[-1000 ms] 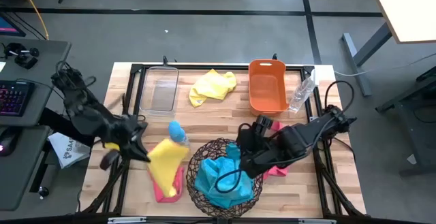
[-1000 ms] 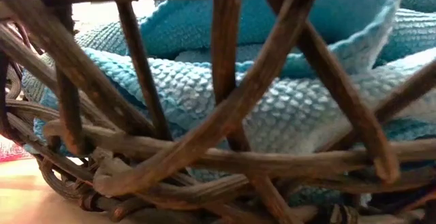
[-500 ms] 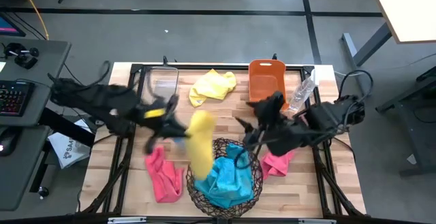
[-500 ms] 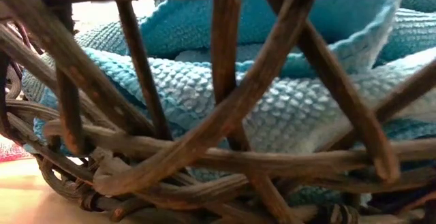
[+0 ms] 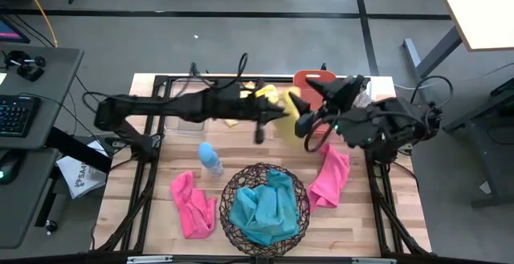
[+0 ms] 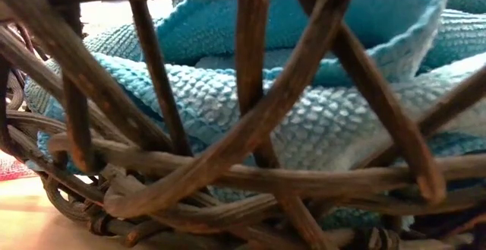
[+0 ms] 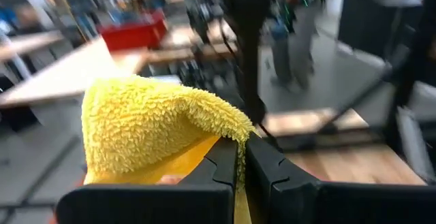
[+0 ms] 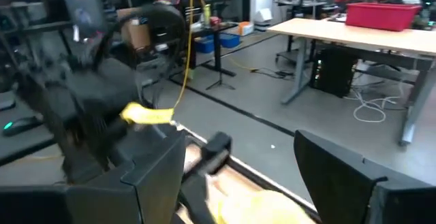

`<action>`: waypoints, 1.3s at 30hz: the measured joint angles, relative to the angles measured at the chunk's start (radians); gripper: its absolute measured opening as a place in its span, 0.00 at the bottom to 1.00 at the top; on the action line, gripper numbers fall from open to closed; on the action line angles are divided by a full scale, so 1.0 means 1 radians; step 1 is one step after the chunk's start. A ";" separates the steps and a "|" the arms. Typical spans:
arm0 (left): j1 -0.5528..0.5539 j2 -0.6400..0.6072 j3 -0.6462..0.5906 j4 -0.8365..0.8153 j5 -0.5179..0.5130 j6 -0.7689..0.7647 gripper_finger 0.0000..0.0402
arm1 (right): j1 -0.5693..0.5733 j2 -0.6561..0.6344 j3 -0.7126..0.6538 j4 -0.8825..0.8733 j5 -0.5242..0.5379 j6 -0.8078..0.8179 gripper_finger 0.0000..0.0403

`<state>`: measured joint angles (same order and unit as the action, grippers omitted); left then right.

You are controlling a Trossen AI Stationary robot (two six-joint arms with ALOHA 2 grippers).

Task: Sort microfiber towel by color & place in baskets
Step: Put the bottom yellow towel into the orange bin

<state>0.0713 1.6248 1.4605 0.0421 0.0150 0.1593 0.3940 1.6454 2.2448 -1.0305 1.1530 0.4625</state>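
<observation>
The left end effector (image 7: 240,164) is clamped on a yellow microfiber towel (image 7: 146,125), its fingers pressed together with the cloth draped over them. From above, that arm reaches far across the table (image 5: 241,148), and the carried towel (image 5: 299,113) hangs just beside the orange bin (image 5: 315,83), at its near left corner. The right end effector (image 5: 318,95) hovers close by over the same bin with its fingers spread apart and nothing between them.

A second yellow towel (image 5: 259,94) lies partly hidden under the left arm, beside the orange bin and between it and the clear tub (image 5: 186,107). Nearer the front edge than the orange bin, the round wire basket (image 5: 234,185) holds teal towels (image 5: 265,208). One pink towel (image 5: 329,177) lies just right of that basket, another pink towel (image 5: 193,206) to its left, and a light-blue bottle (image 5: 210,159) stands near the basket's left rim.

The step in hand looks like delivery of the yellow towel to the orange bin. The next move probably calls for carrying it fully over the bin's opening, clear of the right arm, before the fingers part.
</observation>
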 joint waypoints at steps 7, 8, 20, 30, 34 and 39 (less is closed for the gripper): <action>0.088 0.196 0.001 0.398 -0.004 -0.008 0.00 | -0.059 -0.035 0.000 -0.074 -0.044 -0.050 0.67; 0.098 0.220 0.001 0.462 -0.004 -0.007 0.00 | -0.065 -0.038 0.000 -0.089 -0.047 -0.063 0.67; 0.175 0.527 0.238 0.607 -0.013 -0.084 0.00 | -0.141 -0.043 0.000 -0.254 -0.101 -0.076 0.67; 0.171 0.612 0.263 0.495 -0.030 -0.105 0.07 | -0.165 -0.043 0.000 -0.270 -0.109 0.008 0.67; 0.173 0.609 0.264 0.391 -0.040 -0.105 0.14 | -0.165 -0.043 0.000 -0.270 -0.109 0.053 0.67; 0.175 0.603 0.264 0.319 -0.009 -0.157 0.25 | -0.165 -0.043 0.000 -0.270 -0.110 0.095 0.67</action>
<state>0.2464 2.2276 1.7245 0.3615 0.0057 0.0020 0.2287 1.6028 2.2448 -1.3003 1.0431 0.5576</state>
